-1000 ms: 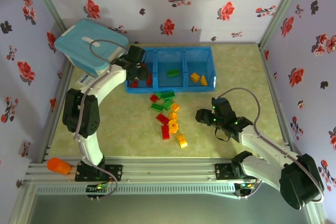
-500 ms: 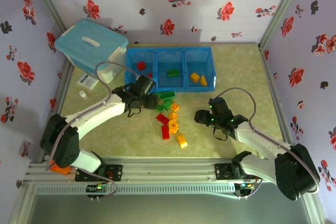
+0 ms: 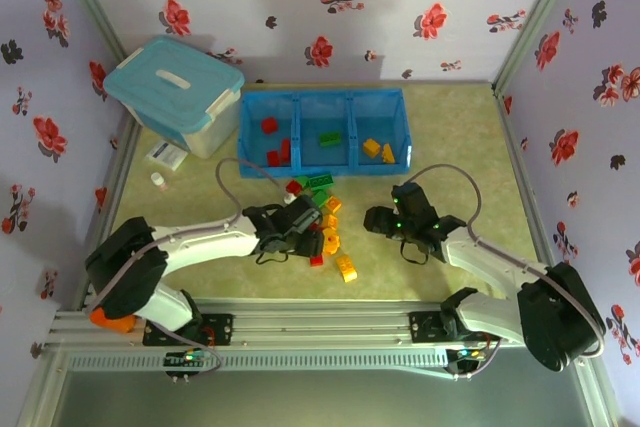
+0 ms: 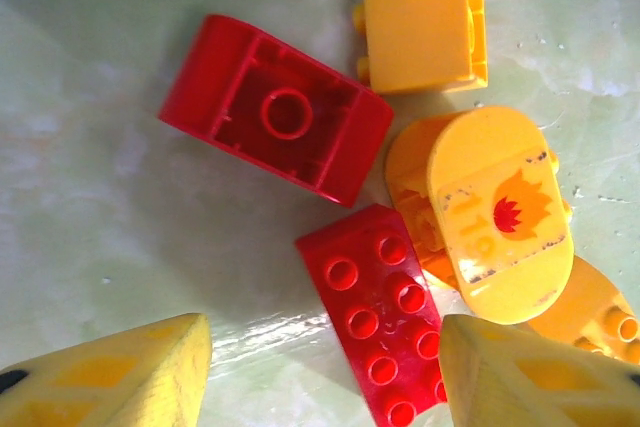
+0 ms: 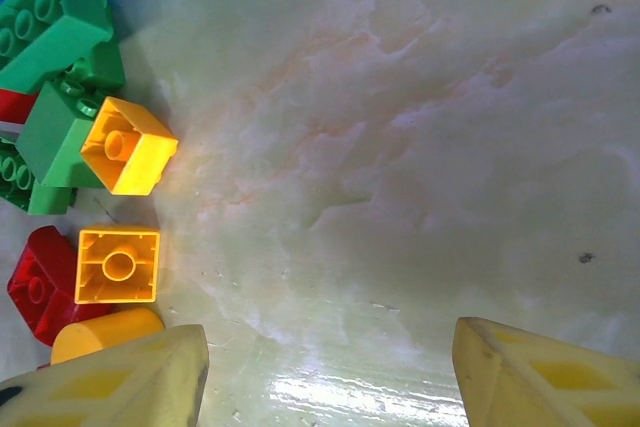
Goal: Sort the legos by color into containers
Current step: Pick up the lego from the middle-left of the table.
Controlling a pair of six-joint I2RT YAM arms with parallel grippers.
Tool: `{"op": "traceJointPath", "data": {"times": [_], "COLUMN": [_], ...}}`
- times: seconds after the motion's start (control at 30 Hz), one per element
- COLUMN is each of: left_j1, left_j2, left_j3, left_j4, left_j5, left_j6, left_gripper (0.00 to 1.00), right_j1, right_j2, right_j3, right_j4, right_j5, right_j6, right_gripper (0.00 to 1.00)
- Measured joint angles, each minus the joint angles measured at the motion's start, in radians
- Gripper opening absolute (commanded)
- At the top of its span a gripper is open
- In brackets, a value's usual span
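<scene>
One white tub with a light-blue lid (image 3: 175, 87) is set just left of one blue tray (image 3: 322, 97), in whose three compartments three red, one green and two yellow-orange legos (image 3: 372, 147) are counted. Both arms are stretched low toward the loose pile (image 3: 322, 215) in front of the tray. The left gripper (image 3: 303, 239) is held over it, fingers apart with a red brick (image 4: 385, 317) lying ungripped between them, and the right gripper (image 3: 380, 222) is held beside it, jaws parted.
</scene>
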Motion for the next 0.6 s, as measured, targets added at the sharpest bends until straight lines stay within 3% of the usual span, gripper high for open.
{"op": "traceJointPath", "data": {"times": [0.4, 0.6], "left_j1": [-0.050, -0.053], "left_j2": [0.145, 0.191], "left_j3": [0.085, 0.097], "left_j4": [-0.013, -0.015], "left_j5": [-0.004, -0.010], "left_j6": [-0.029, -0.032], "left_gripper": [0.60, 0.52], "right_j1": [0.005, 0.005], "right_j2": [0.000, 0.000], "right_j3": [0.005, 0.005], "right_j4": [0.000, 0.000], "right_j5": [0.001, 0.001], "right_j6": [0.000, 0.000], "right_gripper": [0.66, 0.66]}}
